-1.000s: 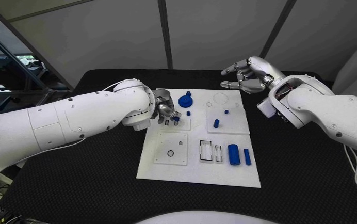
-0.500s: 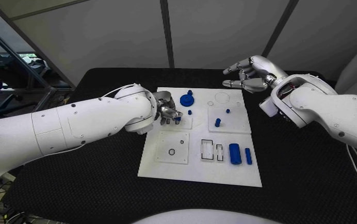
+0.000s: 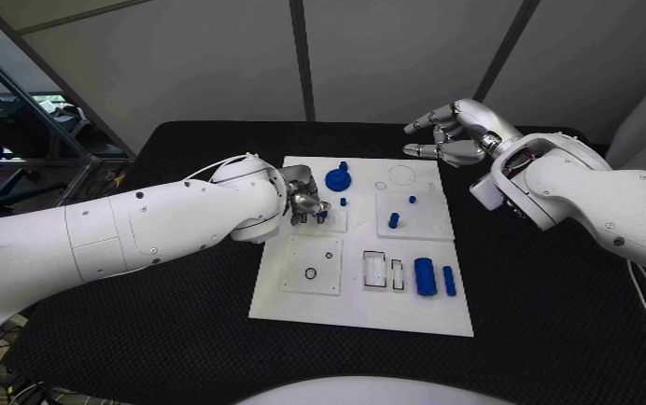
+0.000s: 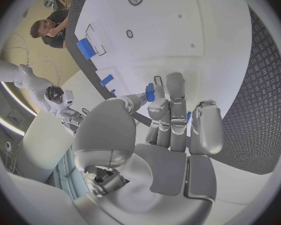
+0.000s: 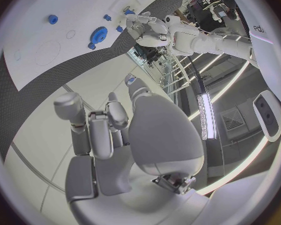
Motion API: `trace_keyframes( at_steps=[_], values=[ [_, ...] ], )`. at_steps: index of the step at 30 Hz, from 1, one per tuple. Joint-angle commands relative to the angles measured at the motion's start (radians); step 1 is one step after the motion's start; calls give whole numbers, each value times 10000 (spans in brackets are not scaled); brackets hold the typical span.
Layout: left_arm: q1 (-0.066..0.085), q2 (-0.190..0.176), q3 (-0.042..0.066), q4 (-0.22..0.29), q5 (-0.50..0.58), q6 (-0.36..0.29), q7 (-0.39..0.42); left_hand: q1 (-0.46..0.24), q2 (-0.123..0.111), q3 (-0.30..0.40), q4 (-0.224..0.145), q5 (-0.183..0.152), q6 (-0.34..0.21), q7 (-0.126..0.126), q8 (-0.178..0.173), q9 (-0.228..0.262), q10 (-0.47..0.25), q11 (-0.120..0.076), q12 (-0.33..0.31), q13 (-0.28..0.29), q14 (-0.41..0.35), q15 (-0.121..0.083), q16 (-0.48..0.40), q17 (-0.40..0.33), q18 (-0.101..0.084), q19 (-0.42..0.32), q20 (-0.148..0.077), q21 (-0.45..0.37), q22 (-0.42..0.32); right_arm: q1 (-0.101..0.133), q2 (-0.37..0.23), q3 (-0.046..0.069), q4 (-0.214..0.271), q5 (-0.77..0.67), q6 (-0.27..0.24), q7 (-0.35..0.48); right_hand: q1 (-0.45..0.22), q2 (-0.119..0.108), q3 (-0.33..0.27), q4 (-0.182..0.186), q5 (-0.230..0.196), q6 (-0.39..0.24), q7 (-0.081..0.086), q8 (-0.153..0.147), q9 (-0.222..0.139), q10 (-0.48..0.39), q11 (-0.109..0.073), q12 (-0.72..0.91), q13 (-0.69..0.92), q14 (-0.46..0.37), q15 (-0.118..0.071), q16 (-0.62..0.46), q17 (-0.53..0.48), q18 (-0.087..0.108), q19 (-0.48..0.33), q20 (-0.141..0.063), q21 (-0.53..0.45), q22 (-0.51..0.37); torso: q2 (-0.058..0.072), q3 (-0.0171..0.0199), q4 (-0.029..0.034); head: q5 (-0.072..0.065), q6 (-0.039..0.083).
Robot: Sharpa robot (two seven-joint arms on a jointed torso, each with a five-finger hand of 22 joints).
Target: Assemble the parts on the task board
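Observation:
The white task board [image 3: 353, 307] lies in the middle of the table. My left hand [image 3: 301, 202] hovers low over its upper left tile and pinches a small blue part [image 4: 150, 92] between thumb and a finger. A blue gear [image 3: 337, 180] and a small blue peg [image 3: 344, 202] stand just beside that hand. Two more pegs [image 3: 392, 221] stand on the upper right tile. A blue cylinder [image 3: 424, 278] and a blue bar [image 3: 448, 282] lie at the lower right, next to two rectangular slots [image 3: 374, 270]. My right hand [image 3: 456, 139] hangs above the board's far right corner, fingers apart, holding nothing.
The black table [image 3: 161, 330] extends around the board on every side. The lower left tile [image 3: 313, 254] carries a small ring and tiny holes. In the right wrist view, the gear [image 5: 98, 34] and my left hand [image 5: 143, 27] appear far off.
My left arm's elbow has swung slightly toward the board while its hand stays at the same tile with the blue part. The right hand has hardly moved.

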State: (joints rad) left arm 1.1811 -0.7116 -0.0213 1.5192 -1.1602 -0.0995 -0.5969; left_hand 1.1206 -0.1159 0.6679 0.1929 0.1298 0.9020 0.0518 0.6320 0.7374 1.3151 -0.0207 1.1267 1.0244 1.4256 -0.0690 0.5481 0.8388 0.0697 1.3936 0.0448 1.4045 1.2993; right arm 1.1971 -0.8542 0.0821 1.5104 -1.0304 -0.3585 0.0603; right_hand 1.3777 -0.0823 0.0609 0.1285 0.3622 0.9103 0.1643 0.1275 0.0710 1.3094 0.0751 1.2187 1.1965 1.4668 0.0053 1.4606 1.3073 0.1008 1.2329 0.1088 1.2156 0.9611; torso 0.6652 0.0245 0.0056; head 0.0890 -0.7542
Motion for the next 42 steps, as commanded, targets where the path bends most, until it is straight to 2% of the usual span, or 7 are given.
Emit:
trace_keyframes(
  at_steps=[1, 16, 23, 28, 38, 42],
  values=[
    [2, 16, 3, -8, -490, 248, -135, -96, 16, 1688, -1661, 2, -60, -7, 52, 14, -49, 9, -34, -9, 78, -1, -52, 16, -54, 36, -5, 37, 22, 19, -1, 7, 2, -41, 49, 6, -93, -22, -28, 37, -39, -48, -23, 58, -10, -44, -19, -38, -6, 570, -79, -59, 685, 188, -15, -31, -47, -7, -3, -3, 3, -23, -48],
    [-4, 55, 3, -75, -883, 844, -183, -135, -1, 1770, -1765, 17, -99, -8, 111, 46, -47, 6, -15, -9, 81, -4, -59, 26, -56, 43, -8, 40, 37, 19, 13, 6, -4, -76, 80, -37, -94, -19, -30, 41, -37, -48, -23, 59, -10, -39, -19, -30, 1, 572, -79, -54, 695, 186, -9, -31, -43, 1, 0, -2, -3, 0, -57],
    [-19, 115, 3, -112, -926, 996, -189, -139, -4, 1778, -1778, 21, -104, -7, 117, 49, -49, 6, -17, -15, 81, -4, -58, 28, -57, 45, -8, 42, 41, 18, 22, 6, -11, -74, 99, -39, -94, -19, -30, 41, -37, -48, -23, 59, -10, -39, -19, -30, 1, 572, -79, -54, 695, 186, -9, -31, -43, 1, 5, -9, -5, -4, -69],
    [-36, 133, 3, -96, -935, 1109, -190, -145, -9, 1782, -1787, 23, -106, -7, 122, 51, -40, 7, -2, 1, 82, -4, -58, 29, -59, 52, -8, 48, 52, 17, 28, 6, -20, -74, 115, -46, -94, -19, -30, 41, -37, -48, -23, 59, -10, -39, -19, -30, 1, 572, -79, -54, 695, 186, -9, -31, -43, 1, -1, 3, -2, -17, -90],
    [-45, 117, 1, -74, -938, 1277, -197, -160, -28, 1800, -1831, 37, -112, -8, 144, 59, -30, 6, 17, 14, 84, -3, -61, 33, -55, 39, -8, 36, 34, 17, 29, 6, -31, -79, 153, -64, -114, -12, -45, 65, -32, -45, -24, 65, -9, -22, -20, -7, 19, 575, -78, -53, 701, 184, 2, -32, -42, 10, -5, 3, -1, -23, -111],
    [-46, 95, 1, -57, -938, 1329, -200, -206, -49, 1875, -1927, 147, -115, -9, 196, 73, -5, 2, 60, 45, 87, -5, -65, 44, -53, 34, -11, 28, 31, 17, 31, 6, -38, -82, 162, -68, -114, -11, -45, 65, -31, -45, -24, 65, -9, -22, -20, -6, 19, 575, -78, -53, 701, 184, 2, -32, -42, 10, -2, 0, 1, -20, -119]
  ],
)
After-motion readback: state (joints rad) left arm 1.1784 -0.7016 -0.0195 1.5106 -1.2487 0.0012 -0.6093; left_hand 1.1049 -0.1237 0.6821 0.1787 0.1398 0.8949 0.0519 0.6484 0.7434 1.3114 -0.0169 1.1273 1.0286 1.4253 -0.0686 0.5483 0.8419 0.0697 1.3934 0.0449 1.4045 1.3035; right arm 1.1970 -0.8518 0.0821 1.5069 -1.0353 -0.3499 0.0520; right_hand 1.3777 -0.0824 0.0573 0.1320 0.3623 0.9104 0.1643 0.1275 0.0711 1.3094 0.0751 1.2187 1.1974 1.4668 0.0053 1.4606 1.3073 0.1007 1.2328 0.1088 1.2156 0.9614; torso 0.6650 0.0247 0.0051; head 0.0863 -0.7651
